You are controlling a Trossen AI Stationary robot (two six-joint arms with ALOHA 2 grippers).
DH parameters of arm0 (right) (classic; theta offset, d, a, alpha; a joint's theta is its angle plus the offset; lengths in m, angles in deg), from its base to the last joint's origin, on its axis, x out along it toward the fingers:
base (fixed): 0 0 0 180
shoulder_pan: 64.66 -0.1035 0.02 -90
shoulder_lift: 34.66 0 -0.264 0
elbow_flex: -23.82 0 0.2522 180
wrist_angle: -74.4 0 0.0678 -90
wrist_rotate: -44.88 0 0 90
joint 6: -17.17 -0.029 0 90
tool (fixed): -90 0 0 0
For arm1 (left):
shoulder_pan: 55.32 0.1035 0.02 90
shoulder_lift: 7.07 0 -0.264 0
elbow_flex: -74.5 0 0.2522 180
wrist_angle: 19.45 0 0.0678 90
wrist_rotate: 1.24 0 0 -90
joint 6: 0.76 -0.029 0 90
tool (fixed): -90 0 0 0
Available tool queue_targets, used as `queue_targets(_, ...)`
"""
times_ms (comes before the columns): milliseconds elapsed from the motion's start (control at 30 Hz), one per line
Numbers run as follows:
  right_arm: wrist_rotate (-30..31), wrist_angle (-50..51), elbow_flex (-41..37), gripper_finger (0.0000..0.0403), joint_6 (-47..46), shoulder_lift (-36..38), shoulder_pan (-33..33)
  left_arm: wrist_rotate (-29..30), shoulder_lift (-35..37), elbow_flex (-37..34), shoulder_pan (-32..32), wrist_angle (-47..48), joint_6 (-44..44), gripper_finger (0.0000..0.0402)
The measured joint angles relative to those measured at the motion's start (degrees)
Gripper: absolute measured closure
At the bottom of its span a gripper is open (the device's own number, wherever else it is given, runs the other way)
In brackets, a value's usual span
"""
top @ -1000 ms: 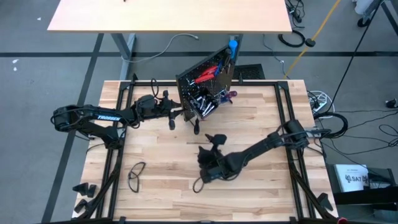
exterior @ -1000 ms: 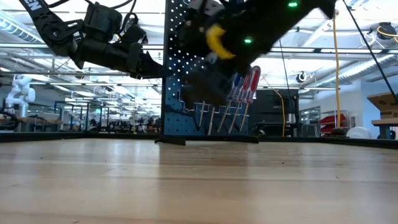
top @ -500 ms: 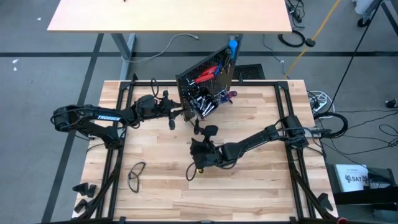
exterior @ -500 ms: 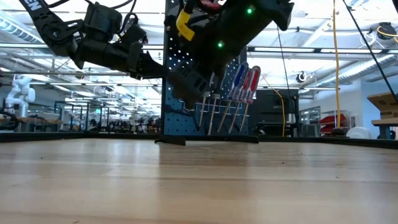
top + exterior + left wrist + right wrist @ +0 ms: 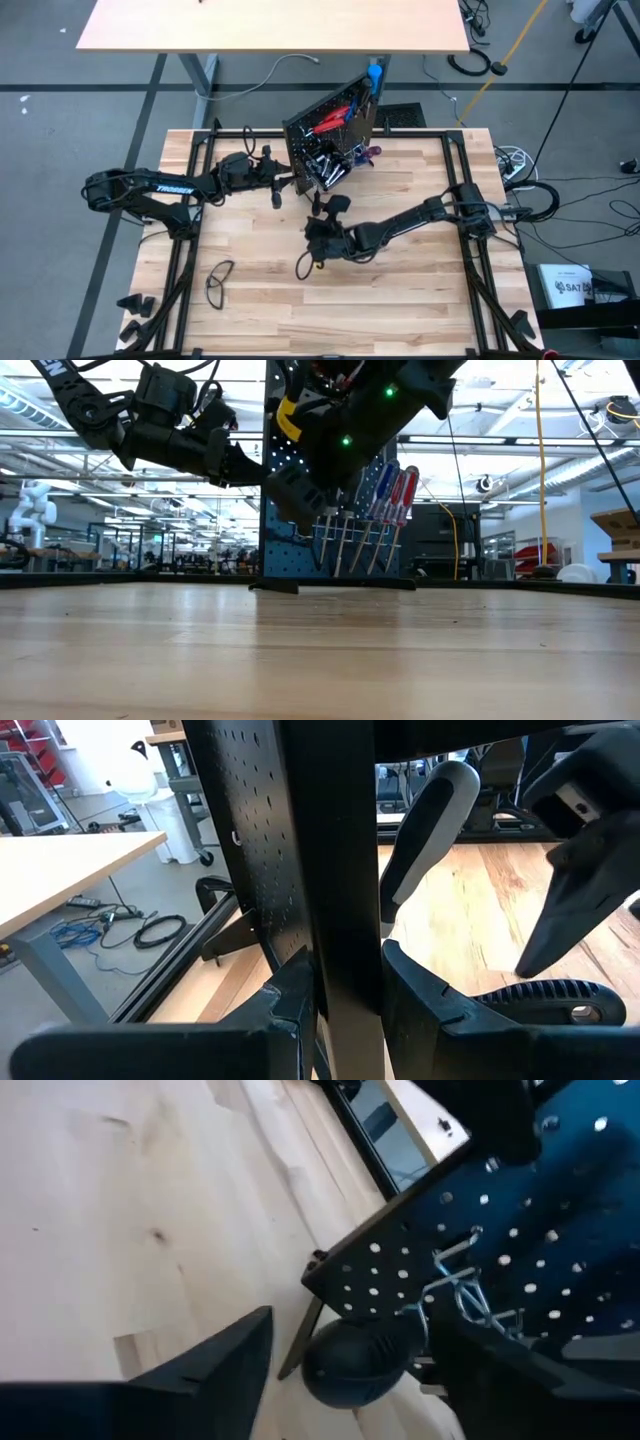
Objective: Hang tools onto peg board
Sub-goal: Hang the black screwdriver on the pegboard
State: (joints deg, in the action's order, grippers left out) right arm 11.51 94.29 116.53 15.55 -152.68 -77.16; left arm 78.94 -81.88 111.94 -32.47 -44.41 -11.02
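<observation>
The black peg board (image 5: 335, 130) stands upright on its feet near the table's far edge. Red-handled tools (image 5: 335, 115) hang on it. Red and blue screwdrivers (image 5: 395, 495) hang in a row lower down. My left gripper (image 5: 345, 995) reaches in from the left and is shut on the board's left edge. My right gripper (image 5: 330, 208) is open in front of the board's lower part. A dark rounded handle end (image 5: 352, 1370) shows between its fingers, and I cannot tell whether they touch it. The left wrist view shows a grey-and-black handle (image 5: 430, 830) beside that gripper. My left gripper pinches the peg board's left upright edge (image 5: 335, 870) between its two fingers, one on each face. It comes in about level from the table's left. The board stays upright with its feet on the table.
A black looped thing (image 5: 220, 282) lies on the wood at the near left. A tan desk (image 5: 270, 25) stands beyond the far edge. Black frame rails (image 5: 185, 200) run along the table's sides. Bare wood (image 5: 400, 300) lies at the near right.
My right gripper has gone toward the far edge and somewhat left, up to the front of the peg board. My left gripper and the board have kept still.
</observation>
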Motion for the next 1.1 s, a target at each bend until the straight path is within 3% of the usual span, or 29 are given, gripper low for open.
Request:
queue_targets(233, 1.80, 2.51, 0.11, 0.0289, -3.28, 0.17, 0.80, 0.00, -0.02, -0.02, 0.00, 0.03, -0.06, 0.0317)
queue_targets(567, 1.37, 2.90, 2.92, 0.0292, -4.32, 3.77, -2.28, -0.01, -0.02, -0.07, 0.02, 0.01, -0.09, 0.0317)
queue_targets(700, -0.57, 5.12, 5.60, 0.0292, -9.36, 7.70, -3.43, -0.03, -0.02, -0.07, 0.04, -0.01, -0.09, 0.0317)
queue_targets(967, -13.95, 23.00, 6.81, 0.0293, -38.94, 15.49, -2.92, 0.01, -0.02, -0.07, 0.04, -0.21, 0.46, 0.0317)
queue_targets(1100, -15.02, 33.75, 5.90, 0.0293, -52.74, 15.71, -3.56, 0.01, -0.02, -0.07, 0.04, -0.23, 0.57, 0.0317)
